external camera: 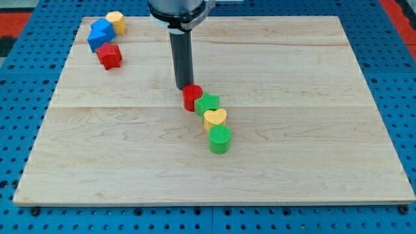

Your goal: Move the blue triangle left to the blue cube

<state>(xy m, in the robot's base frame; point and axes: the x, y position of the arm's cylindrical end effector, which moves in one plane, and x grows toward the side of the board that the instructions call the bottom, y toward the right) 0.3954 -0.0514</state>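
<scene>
Two blue blocks sit pressed together at the board's top left. The upper one (102, 28) looks like the cube. The lower one (96, 41) looks like the triangle, though its shape is hard to make out. My tip (183, 88) is near the board's middle, far to the right of and below both blue blocks. It stands just up-left of a red cylinder (192, 97), touching it or nearly so.
A yellow block (117, 21) touches the upper blue block on its right. A red star (110, 56) lies just below the blue pair. A diagonal row runs down-right from the red cylinder: green star (208, 103), yellow heart (214, 118), green cylinder (220, 139).
</scene>
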